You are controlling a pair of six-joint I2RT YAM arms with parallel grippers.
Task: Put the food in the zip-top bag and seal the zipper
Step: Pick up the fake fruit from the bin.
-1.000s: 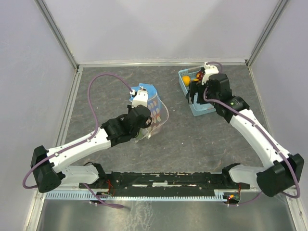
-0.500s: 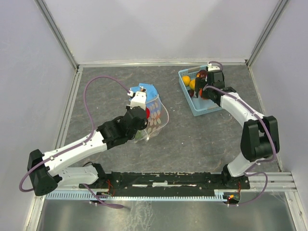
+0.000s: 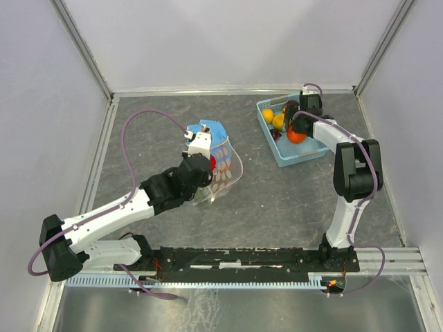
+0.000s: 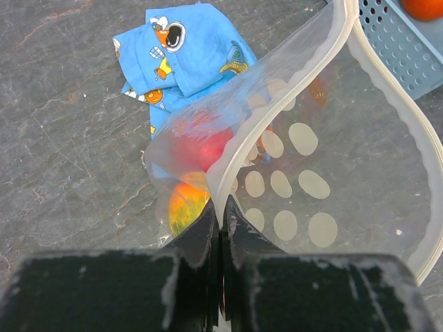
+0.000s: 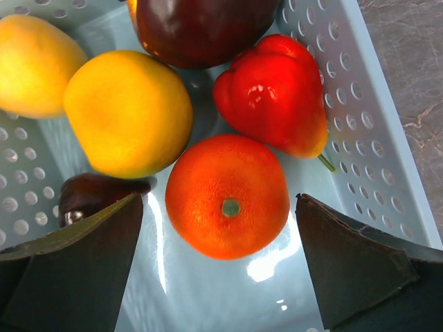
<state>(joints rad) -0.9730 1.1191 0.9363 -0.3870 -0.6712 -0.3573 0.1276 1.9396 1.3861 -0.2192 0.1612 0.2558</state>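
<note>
My left gripper (image 4: 221, 220) is shut on the white zipper (image 4: 243, 138) rim of the clear dotted zip-top bag (image 4: 304, 181), which it holds open. Through the plastic show a red fruit (image 4: 208, 146) and a green-orange one (image 4: 184, 205). My right gripper (image 5: 219, 200) stands wide open in the light blue basket (image 5: 360, 104), one finger on each side of an orange fruit (image 5: 227, 197) without touching it. Beside the orange lie a red fruit (image 5: 273, 93), two yellow ones (image 5: 128, 114), a big dark maroon one (image 5: 201, 28) and a small dark one (image 5: 97, 194).
A blue patterned cloth (image 4: 187, 55) lies crumpled just beyond the bag (image 3: 227, 166). The basket (image 3: 308, 153) sits at the far right of the table, close to the back rail. Side walls and metal rails border the dark tabletop (image 3: 277, 200).
The right arm has stretched forward, lowered its gripper into the basket and opened it fully; the orange now shows beneath it. The left arm holds the bag almost still.
</note>
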